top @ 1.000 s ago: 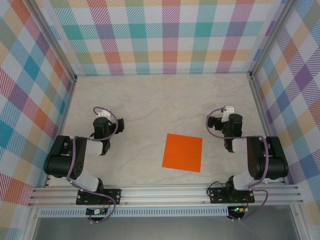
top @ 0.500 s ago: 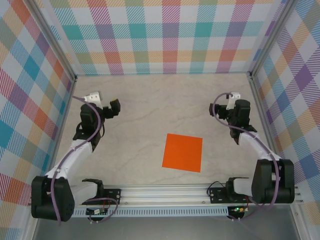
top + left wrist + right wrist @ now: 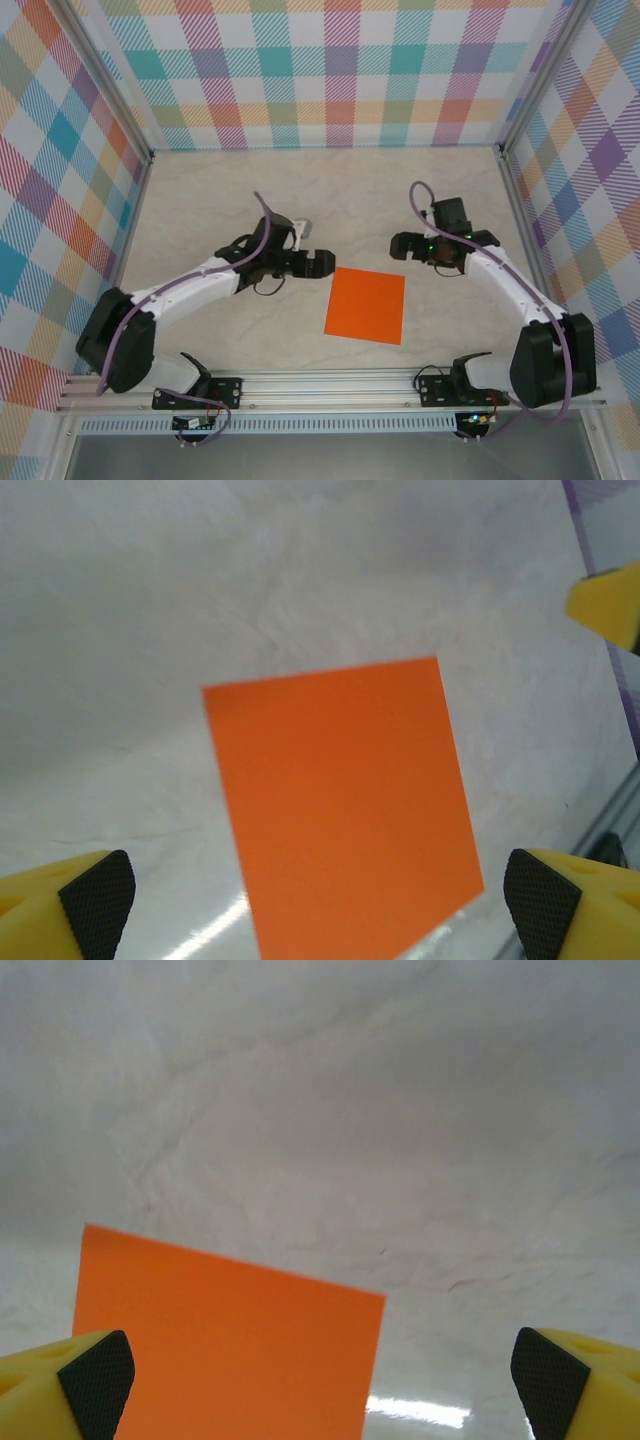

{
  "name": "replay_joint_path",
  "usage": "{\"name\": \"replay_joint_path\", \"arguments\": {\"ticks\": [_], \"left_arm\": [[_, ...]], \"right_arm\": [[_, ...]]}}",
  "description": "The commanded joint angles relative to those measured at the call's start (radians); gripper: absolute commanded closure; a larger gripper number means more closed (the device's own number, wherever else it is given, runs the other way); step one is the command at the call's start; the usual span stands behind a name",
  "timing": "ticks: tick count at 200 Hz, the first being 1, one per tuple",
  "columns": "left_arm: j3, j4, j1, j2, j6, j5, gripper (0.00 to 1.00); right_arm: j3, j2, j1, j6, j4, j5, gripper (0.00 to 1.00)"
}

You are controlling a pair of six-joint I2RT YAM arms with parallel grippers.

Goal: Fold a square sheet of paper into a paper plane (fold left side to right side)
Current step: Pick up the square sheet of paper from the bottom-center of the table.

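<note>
While both arms reach in toward the middle of the table (image 3: 300, 195), the top camera has the square sheet of paper (image 3: 365, 305) lying flat and unfolded on the pale marbled surface, nearer the arm bases than the back wall (image 3: 320, 80) with its coloured checks. The left gripper (image 3: 318, 264) sits just beside the sheet's far left corner, the arm stretched out long from its base. The right gripper (image 3: 400, 246) is close to the far right corner, a little beyond the far edge. From up here I can't tell how high either one is off the table.

Over to the left wrist camera: the sheet (image 3: 340, 800) is square in the middle of the shot, bright orange, no crease anywhere. The two black pads (image 3: 95, 890) sit wide apart in the bottom corners with nothing between them but open air, so that gripper is released. Another yellow finger (image 3: 610, 600) pokes in at the upper right edge.

Now the right wrist camera: the sheet (image 3: 225, 1345) fills the lower left, with one corner pointing toward the centre and bare table beyond it. The pads (image 3: 548, 1380) are spread to the far corners here too, so this one is released as well, gripping nothing, and the paper lies untouched.
</note>
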Motion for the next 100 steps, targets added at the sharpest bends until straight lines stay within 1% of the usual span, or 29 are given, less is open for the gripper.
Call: {"name": "replay_joint_path", "arguments": {"ticks": [1,32,76,100], "left_arm": [[0.040,0.003,-0.092,0.074,-0.083,0.108,0.03],[0.039,0.071,-0.178,0.164,-0.135,0.119,0.04],[0.025,0.118,-0.251,0.256,-0.185,0.107,0.04],[0.028,0.116,-0.280,0.287,-0.197,0.078,0.03]], "right_arm": [[-0.027,0.055,0.059,0.092,-0.039,0.004,0.00],[-0.046,0.133,0.120,0.129,-0.007,0.054,0.00],[-0.055,0.185,0.172,0.158,-0.025,0.137,0.00],[-0.073,0.209,0.187,0.168,-0.017,0.136,0.00]]}}
